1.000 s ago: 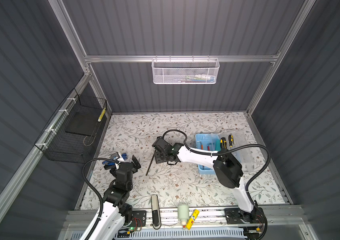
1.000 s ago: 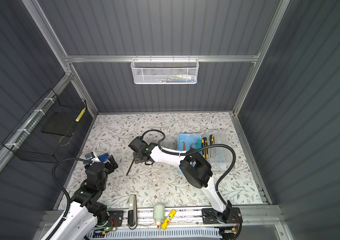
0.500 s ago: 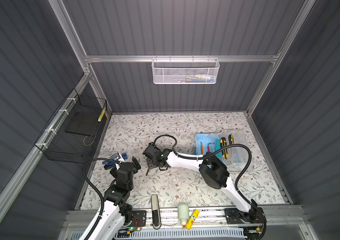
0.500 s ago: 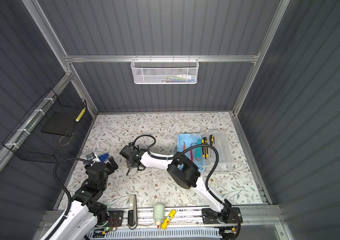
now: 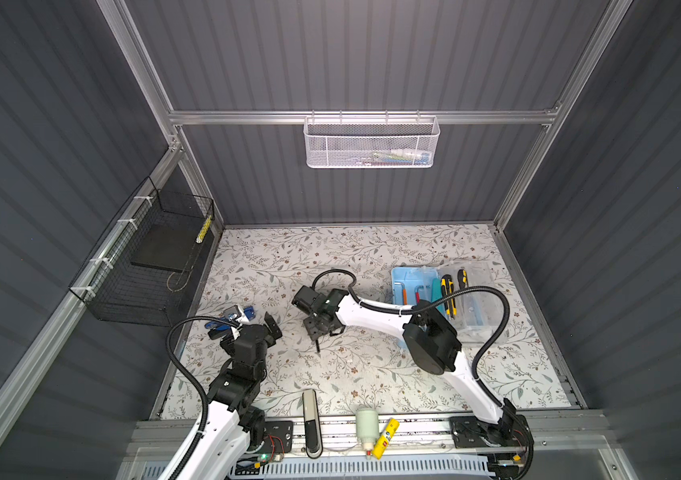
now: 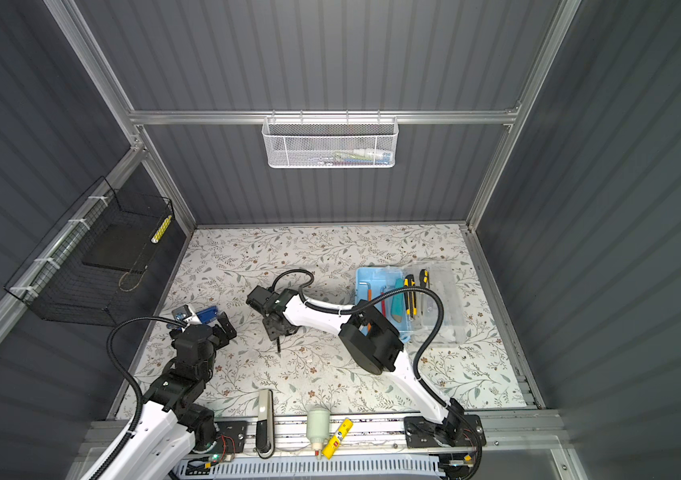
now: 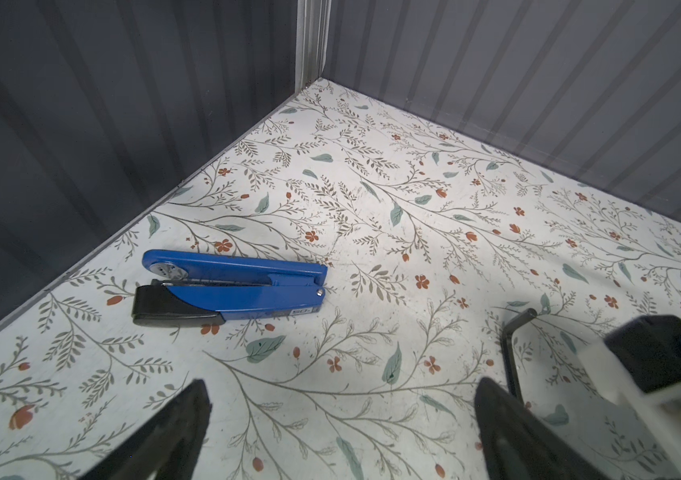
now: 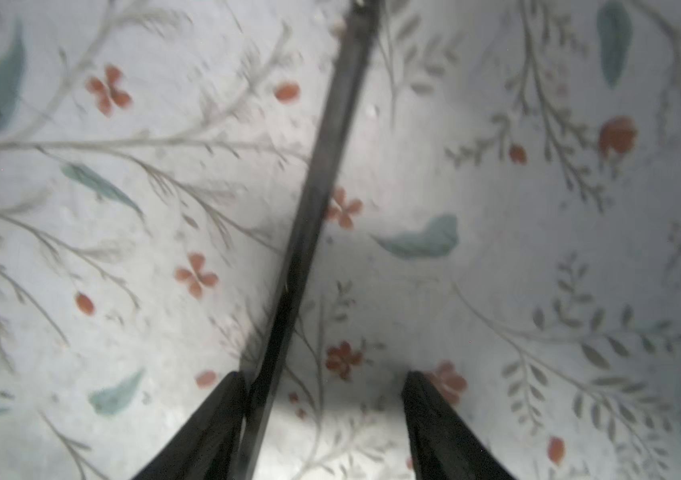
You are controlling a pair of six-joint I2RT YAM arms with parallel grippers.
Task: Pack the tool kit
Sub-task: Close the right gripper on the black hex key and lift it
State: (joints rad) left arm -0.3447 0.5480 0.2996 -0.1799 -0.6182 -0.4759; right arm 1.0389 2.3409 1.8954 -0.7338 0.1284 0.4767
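Note:
The tool kit [image 5: 402, 279] is a light-blue box lying open at the right, its clear lid [image 5: 481, 303] folded out beside it; both top views show small hex keys, a cutter and screwdrivers inside. A long black hex key [image 8: 322, 174] lies on the floral floor. My right gripper [image 5: 317, 329] [image 8: 324, 399] hangs low over it, open, with the key running along one finger [image 8: 222, 407] and the other finger standing apart. In a top view only the key's tip [image 6: 278, 345] pokes out below the gripper [image 6: 277, 328]. My left gripper [image 7: 341, 411] [image 5: 249, 326] is open and empty.
A blue stapler [image 7: 230, 289] [image 5: 233, 316] lies by the left wall just beyond my left gripper. A white mesh basket [image 5: 372, 143] hangs on the back wall and a black wire basket [image 5: 147, 266] on the left wall. A white bottle [image 5: 367, 424] and yellow tube [image 5: 386, 432] sit on the front rail.
My right gripper has come down over the hex key and turned a little, covering most of the key. The left arm has not moved.

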